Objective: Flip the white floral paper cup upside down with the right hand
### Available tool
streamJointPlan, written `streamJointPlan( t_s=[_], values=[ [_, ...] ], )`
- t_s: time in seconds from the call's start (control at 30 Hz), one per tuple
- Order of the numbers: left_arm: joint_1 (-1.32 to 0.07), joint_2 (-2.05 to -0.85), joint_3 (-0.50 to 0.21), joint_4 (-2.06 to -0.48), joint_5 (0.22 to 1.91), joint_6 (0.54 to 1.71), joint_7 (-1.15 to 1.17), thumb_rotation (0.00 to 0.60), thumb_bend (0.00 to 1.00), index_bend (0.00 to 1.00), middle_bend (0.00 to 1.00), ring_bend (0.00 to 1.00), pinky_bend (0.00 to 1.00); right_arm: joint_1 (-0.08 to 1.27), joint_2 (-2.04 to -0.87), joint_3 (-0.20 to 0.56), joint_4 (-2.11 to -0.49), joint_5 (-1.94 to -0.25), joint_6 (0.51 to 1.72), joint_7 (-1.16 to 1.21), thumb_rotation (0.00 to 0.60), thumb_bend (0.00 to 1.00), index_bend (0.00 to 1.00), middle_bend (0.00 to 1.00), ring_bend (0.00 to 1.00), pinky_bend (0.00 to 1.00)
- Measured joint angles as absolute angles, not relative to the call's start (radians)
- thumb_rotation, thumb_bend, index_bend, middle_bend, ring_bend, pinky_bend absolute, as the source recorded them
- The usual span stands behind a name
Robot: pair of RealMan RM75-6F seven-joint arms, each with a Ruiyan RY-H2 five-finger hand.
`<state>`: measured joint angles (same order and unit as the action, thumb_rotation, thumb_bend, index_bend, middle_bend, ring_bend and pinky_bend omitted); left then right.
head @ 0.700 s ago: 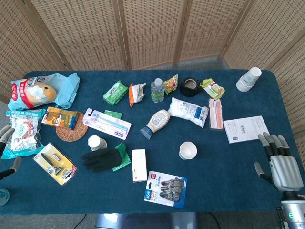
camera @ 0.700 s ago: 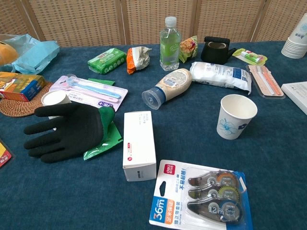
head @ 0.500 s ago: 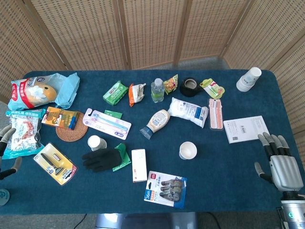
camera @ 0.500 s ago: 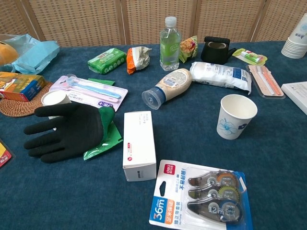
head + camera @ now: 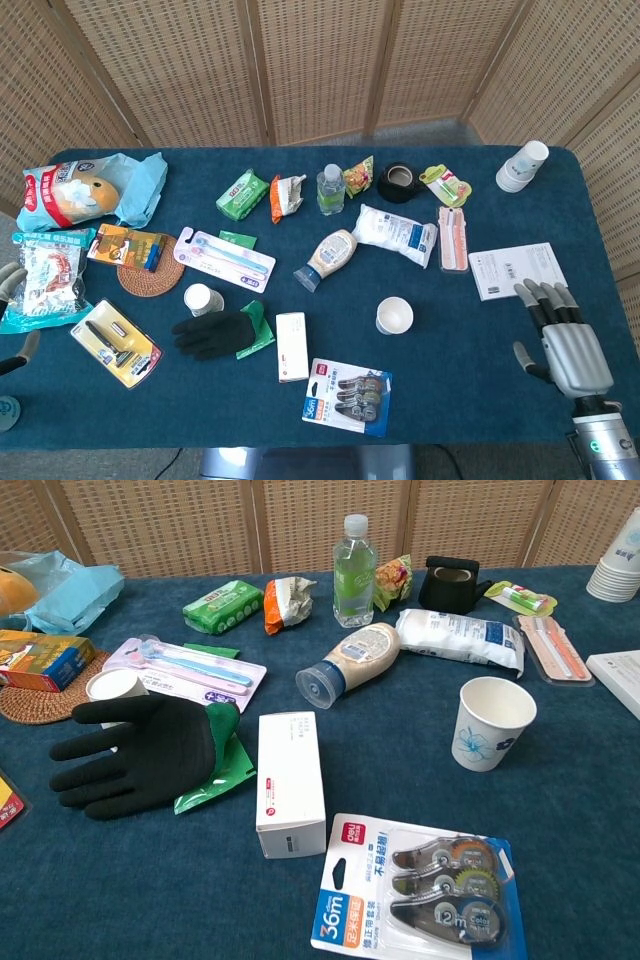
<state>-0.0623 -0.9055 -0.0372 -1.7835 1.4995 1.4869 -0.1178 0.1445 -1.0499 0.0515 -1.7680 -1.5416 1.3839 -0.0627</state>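
The white floral paper cup [image 5: 394,316] stands upright, mouth up, just right of the frame's centre on the blue tabletop [image 5: 450,380], well apart from my right hand [image 5: 562,340] at the lower right. That hand holds nothing, fingers [image 5: 538,297] spread. I judge the cup light, thin-walled and easily crushed (empty, it seems), so I would take it gently round the side wall. My left hand [image 5: 12,300] is cut off at the left edge; it is open. The chest view shows neither hand.
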Motion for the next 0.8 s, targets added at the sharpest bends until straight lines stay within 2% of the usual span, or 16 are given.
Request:
streamJointPlan(
  t_s=[0.4,0.8],
  values=[
    [-0.069,-0.901,-0.040,-1.774,1.500,1.480,-0.137,0.600,0.47,0.03,0.07,0.02,0.00,0.268,-1.083,0.064,-1.826,-1.535,1.205,-0.148,0.600,0.42,0.00,0.00,0.00,0.00],
    [-0.086,-0.909,-0.045,-1.744,1.478,1.444,-0.157,0.600,0.47,0.03,0.07,0.02,0.00,0.405,-1.195,0.095,-1.852,-1.394,1.033,-0.374,0.600,0.42,0.00,0.00,0.00,0.00]
  ],
)
